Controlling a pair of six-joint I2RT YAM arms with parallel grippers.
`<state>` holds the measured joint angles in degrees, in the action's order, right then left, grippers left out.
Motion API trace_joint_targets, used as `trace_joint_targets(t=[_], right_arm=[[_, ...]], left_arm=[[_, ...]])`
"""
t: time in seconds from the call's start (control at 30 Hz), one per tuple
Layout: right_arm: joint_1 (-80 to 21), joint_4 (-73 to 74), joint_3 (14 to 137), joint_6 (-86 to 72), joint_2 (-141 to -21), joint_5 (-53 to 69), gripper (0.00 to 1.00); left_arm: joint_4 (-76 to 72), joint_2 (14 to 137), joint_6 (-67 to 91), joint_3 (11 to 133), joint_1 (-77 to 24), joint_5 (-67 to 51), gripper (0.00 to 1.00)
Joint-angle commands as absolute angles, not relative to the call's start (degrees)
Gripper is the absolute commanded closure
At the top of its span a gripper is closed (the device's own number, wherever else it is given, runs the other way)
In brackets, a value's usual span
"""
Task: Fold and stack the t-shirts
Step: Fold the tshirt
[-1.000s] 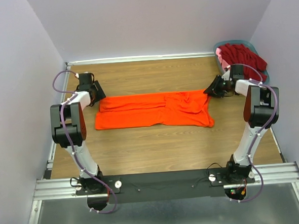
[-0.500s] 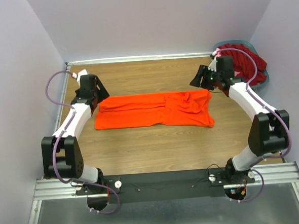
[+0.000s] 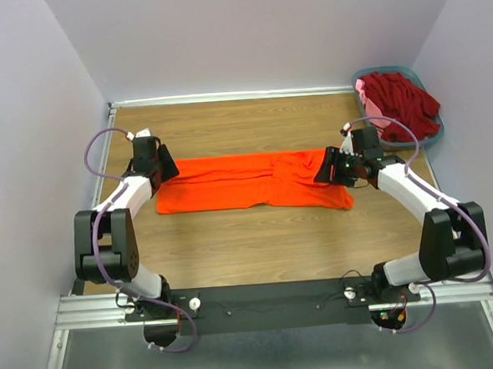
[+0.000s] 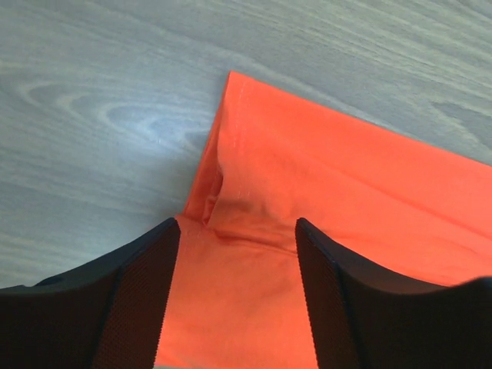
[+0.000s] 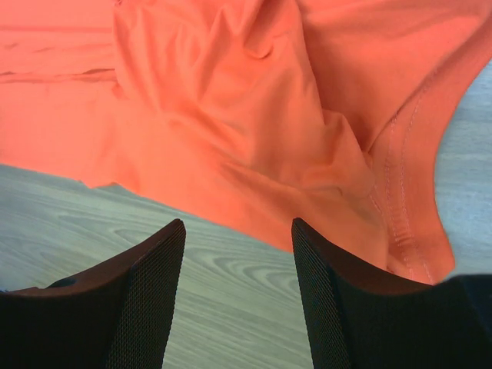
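Observation:
A bright orange t-shirt (image 3: 246,183) lies folded into a long band across the middle of the table. My left gripper (image 3: 163,166) hovers open over its left end. In the left wrist view the shirt's corner (image 4: 254,154) with a small fold shows between the open gripper (image 4: 236,231), nothing gripped. My right gripper (image 3: 327,167) is open above the shirt's rumpled right end. In the right wrist view the gripper (image 5: 237,227) straddles the shirt's near edge (image 5: 254,177), with bare wood under the fingers. Dark red t-shirts (image 3: 402,100) and a pink one (image 3: 366,93) sit heaped at the back right.
A grey-blue plastic basket (image 3: 388,69) holding the heap stands in the back right corner against the wall. Walls close in the table on the left, back and right. A metal rail (image 3: 262,296) with both arm bases runs along the near edge.
Both arms rose off the shirt's far corners and came partway back down nearer. The left gripper now sits over the left end, the right over the right end. The right jaws opened wider.

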<state>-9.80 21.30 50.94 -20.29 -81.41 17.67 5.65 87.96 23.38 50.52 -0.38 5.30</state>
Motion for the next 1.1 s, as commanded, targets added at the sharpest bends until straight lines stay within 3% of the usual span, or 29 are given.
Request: trace_joint_targets(t=[0.0,0.17,0.5,0.63,0.8,0.83,0.9,0.93,0.97,1.07], right_arm=[[-10.2,22.1,49.0,-19.4,-78.6,18.3,0.34],[-10.2,22.2,48.1,-19.5,-77.1,17.9,0.34],[-10.2,22.3,47.6,-19.3,-76.6,18.1,0.34],[-10.2,22.3,47.6,-19.3,-76.3,18.3,0.35],[-10.1,22.3,47.2,-19.3,-75.7,18.3,0.35],[-10.2,22.2,47.1,-19.5,-75.6,18.3,0.35],[-10.2,22.3,46.9,-19.5,-75.5,18.4,0.35],[-10.2,22.3,46.8,-19.5,-75.3,18.4,0.35],[-10.2,22.3,46.8,-19.5,-75.3,18.0,0.35],[-10.2,22.4,47.0,-19.4,-75.1,16.7,0.35]], left_arm=[[3.6,91.2,21.4,52.6,-0.4,4.5,0.32],[3.7,93.5,20.7,53.0,-0.4,3.9,0.41],[3.8,96.1,19.7,52.1,-0.4,4.7,0.48],[4.0,97.6,19.5,53.5,-0.4,4.0,0.65],[4.0,97.0,19.4,53.0,-0.4,3.9,0.66],[4.1,96.9,19.4,52.7,-0.4,4.0,0.74],[4.6,95.8,19.2,52.6,-0.4,4.0,0.77],[5.2,95.3,19.2,52.8,-0.4,4.5,0.91],[5.6,94.8,19.2,52.9,-0.4,4.8,0.98],[8.9,93.3,19.2,54.8,-0.4,7.7,1.00]])
